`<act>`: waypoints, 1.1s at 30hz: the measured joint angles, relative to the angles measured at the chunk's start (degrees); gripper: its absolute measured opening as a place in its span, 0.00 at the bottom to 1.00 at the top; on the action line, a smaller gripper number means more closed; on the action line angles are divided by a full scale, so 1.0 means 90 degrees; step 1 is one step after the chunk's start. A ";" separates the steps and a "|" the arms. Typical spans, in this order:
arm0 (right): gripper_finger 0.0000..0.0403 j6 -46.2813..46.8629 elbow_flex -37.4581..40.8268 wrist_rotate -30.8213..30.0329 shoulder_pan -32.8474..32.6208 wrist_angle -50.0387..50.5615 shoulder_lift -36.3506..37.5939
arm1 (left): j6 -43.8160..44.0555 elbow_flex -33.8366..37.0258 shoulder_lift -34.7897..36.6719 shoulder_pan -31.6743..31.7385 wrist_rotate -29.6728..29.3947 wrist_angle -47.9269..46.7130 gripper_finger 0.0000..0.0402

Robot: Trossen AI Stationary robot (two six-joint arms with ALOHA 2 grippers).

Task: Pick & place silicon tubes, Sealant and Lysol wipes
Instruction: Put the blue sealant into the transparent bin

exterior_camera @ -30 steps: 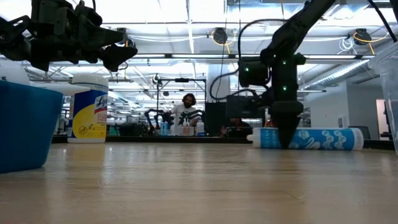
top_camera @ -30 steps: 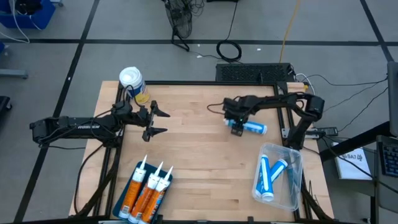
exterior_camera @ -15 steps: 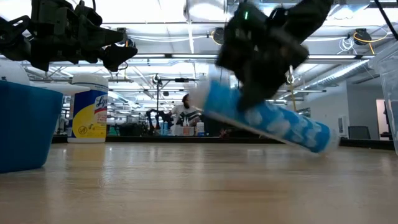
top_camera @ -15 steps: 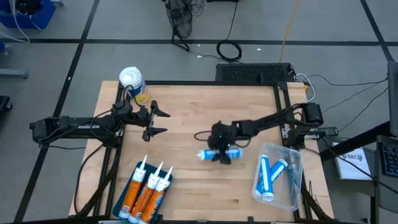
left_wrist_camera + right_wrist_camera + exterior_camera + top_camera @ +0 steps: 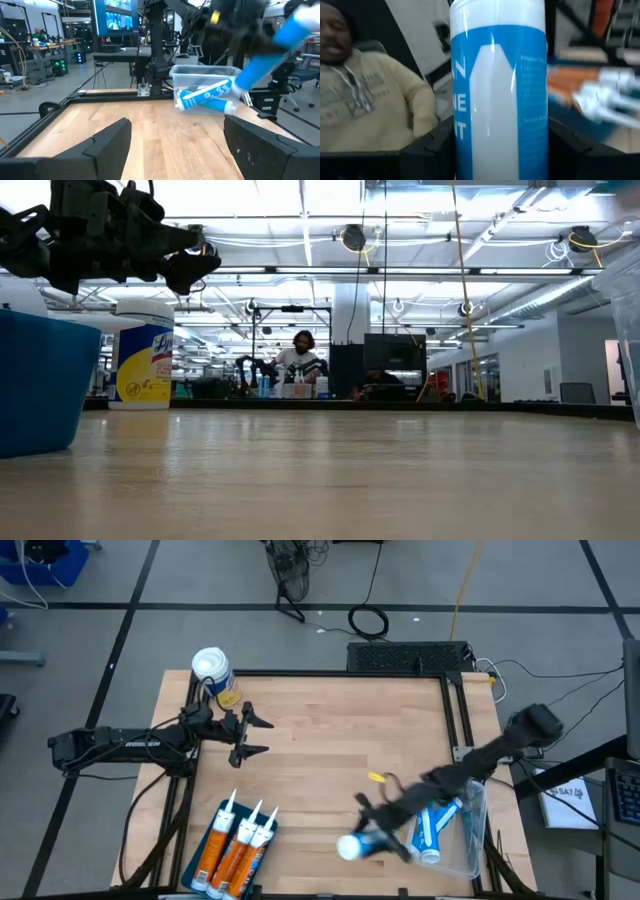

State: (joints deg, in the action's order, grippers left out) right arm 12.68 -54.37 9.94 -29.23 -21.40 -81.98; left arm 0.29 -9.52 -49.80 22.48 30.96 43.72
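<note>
My right gripper (image 5: pixel 383 832) is shut on a blue silicone tube (image 5: pixel 362 843) with a white end, held in the air beside the clear bin (image 5: pixel 470 840) near the table's near edge. The bin holds other blue tubes (image 5: pixel 432 825). The held tube also shows in the left wrist view (image 5: pixel 270 55). My left gripper (image 5: pixel 263 736) hangs open and empty above the table's left part. The Lysol wipes canister (image 5: pixel 212 670) stands upright at the far left corner and shows in the low view (image 5: pixel 140 365). Three orange sealant tubes (image 5: pixel 235 850) lie in a blue tray. My right gripper pinches the tube's blue body (image 5: pixel 497 125) between its two fingers (image 5: pixel 437 145), which lie across the tube. The tube's white end (image 5: pixel 350 847) sticks out past the fingers toward the table's near left. The tube is lifted clear of the table and tilted.
The blue tray (image 5: pixel 35 380) sits at the near left. A person in a beige hoodie (image 5: pixel 365 100) shows beyond the table in the right wrist view. Bare wood (image 5: pixel 330 760) lies in the table's middle.
My right gripper has lifted the blue tube off the far right of the table. It has carried the tube toward the near edge, to beside the clear bin. The tube has turned about, so its white end now points near-left.
</note>
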 joint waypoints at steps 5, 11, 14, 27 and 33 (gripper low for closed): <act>0.50 -0.0507 -0.0027 -0.2292 -0.1650 0.1079 0.1009 | 0.0000 0.0000 -0.0002 0.0000 0.0000 -0.0014 0.77; 0.50 -0.0698 -0.0004 -0.5392 -0.3502 0.2757 0.1534 | 0.0001 0.0000 -0.0001 -0.0001 0.0002 -0.0014 0.77; 0.50 -0.0399 0.0045 -0.6799 -0.4122 0.3002 0.1570 | 0.0000 0.0000 -0.0002 0.0000 0.0002 -0.0014 0.77; 0.50 0.3210 0.1988 -0.7609 -0.5349 0.2870 0.1578 | 0.0000 0.0000 -0.0002 0.0000 0.0000 -0.0017 0.77; 0.52 0.5491 0.3061 -0.8032 -0.5360 0.2450 0.1598 | -0.0002 0.0000 -0.0002 0.0000 0.0001 -0.0017 0.77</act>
State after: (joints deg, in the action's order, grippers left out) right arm 62.10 -26.82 -62.35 -77.47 0.66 -67.59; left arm 0.27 -9.52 -49.82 22.48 30.97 43.57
